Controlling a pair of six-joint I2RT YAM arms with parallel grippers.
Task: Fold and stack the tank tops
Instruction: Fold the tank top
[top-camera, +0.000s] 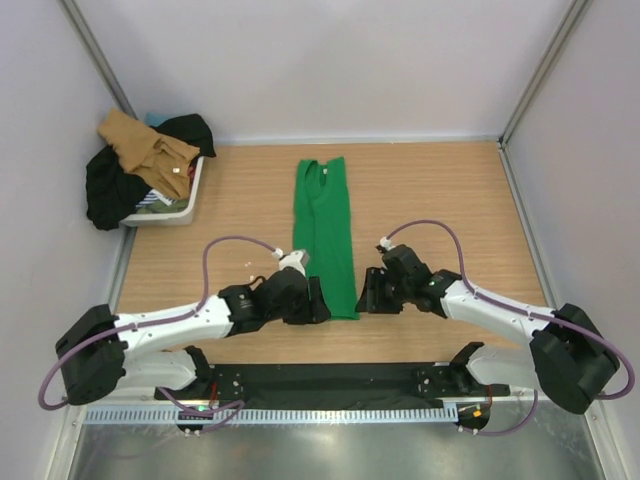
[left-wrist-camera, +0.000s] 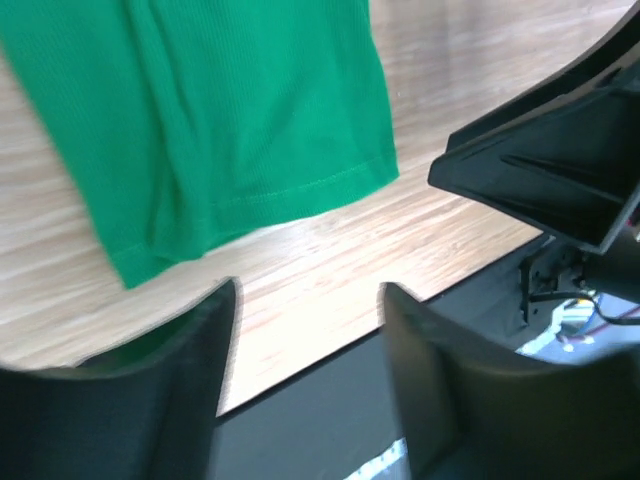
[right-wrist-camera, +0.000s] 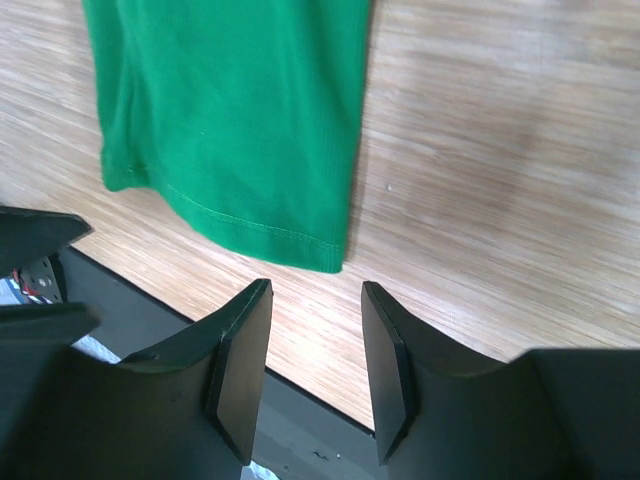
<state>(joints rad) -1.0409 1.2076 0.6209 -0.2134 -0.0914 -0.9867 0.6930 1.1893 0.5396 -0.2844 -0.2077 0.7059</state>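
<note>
The green tank top (top-camera: 325, 235) is lying 12-to-6 o'clock. The left gripper (left-wrist-camera: 308, 290) and right gripper (right-wrist-camera: 316, 288) are flanking its 6 o'clock hem, equally near, both standing part-open and empty.

Bright, even light leaves a thin shadow beside the green tank top (top-camera: 325, 235). Only the left wrist view blurs below its hem; the wood (right-wrist-camera: 500, 150) right of it glares pale.

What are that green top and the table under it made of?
The green top looks like soft ribbed knit cloth, matte: fine ribs and a stitched hem show. The table looks like wood or wood-look laminate, smooth: pale streaked grain; which, I cannot tell.
</note>
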